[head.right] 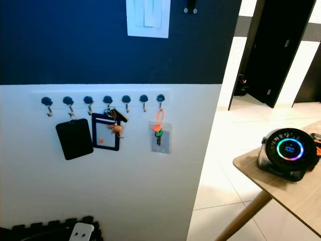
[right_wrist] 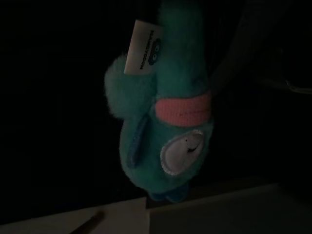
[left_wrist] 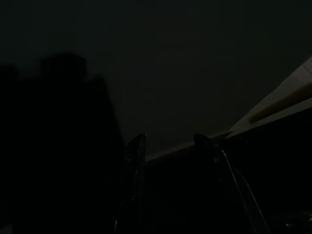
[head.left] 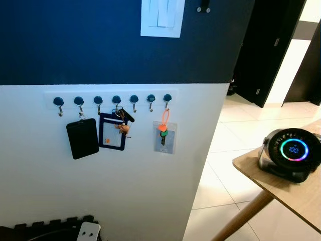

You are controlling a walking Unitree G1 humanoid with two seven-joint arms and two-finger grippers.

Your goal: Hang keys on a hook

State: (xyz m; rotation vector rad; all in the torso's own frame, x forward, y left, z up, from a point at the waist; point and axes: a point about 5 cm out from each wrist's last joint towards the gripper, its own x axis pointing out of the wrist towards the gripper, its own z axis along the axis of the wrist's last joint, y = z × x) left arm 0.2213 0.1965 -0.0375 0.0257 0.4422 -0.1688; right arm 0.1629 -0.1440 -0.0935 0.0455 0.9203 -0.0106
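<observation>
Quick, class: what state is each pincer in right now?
Left pincer: open, holding nothing, in the dark.
Right pincer: cannot be told; a turquoise plush toy hangs before its camera.

A row of seven hooks (head.left: 116, 100) is seen on the wall; a teal plush keychain (right_wrist: 165, 126) is seen hanging at 12 o'clock.

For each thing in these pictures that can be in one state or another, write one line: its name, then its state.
Hook rail: seven hooks, three loaded, four bare.
Black card holder: hanging.
Blue badge frame: hanging.
Key bunch: hanging beside the blue frame.
Clear pouch: hanging by an orange loop.
Round device: lit, ring glowing, on the table.
Teal plush toy: dangling before the right wrist camera.
Left gripper: open.
</observation>
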